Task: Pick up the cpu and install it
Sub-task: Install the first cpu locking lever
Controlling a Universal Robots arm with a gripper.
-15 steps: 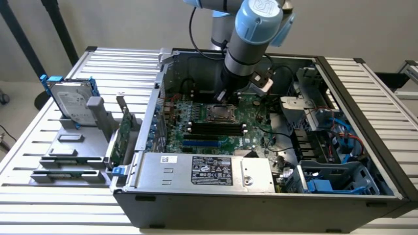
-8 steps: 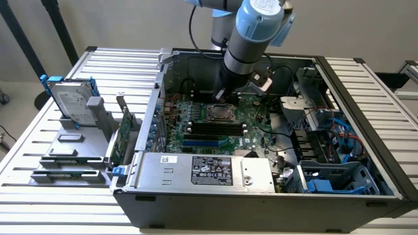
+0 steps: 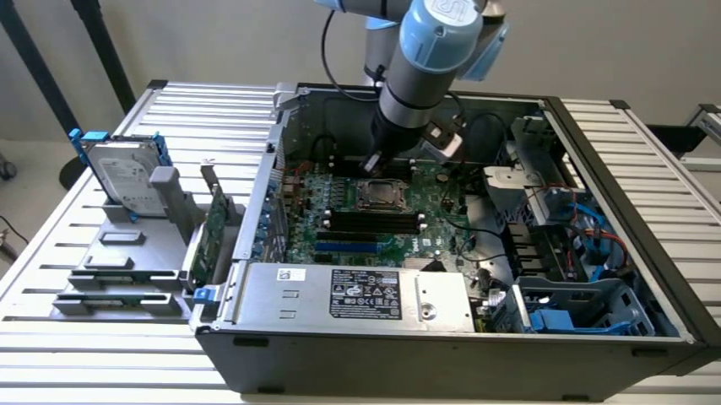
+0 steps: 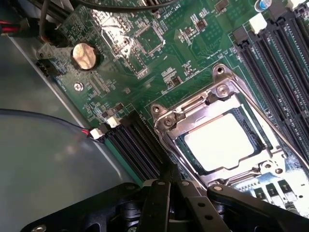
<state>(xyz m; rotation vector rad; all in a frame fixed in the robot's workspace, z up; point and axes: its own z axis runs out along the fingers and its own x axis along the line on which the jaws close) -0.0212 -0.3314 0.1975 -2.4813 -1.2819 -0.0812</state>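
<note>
One small square silver-topped cpu (image 4: 223,141) sits in its metal-framed socket (image 4: 166,121); closed, empty jaws (image 4: 166,193) hover at its seven o'clock, installation seemingly done.

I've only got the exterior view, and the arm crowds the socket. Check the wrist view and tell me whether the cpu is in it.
Observer: Yes. The cpu lies flat in the socket, its silver top showing inside the metal frame.
Operator: Report the end effector.
Observer: The end effector is shut, with nothing visible between its fingers.
Operator: Give me its position.
Observer: Its tip hangs just off a corner of the frame, by the end of the black memory slots, not over the cpu.
</note>
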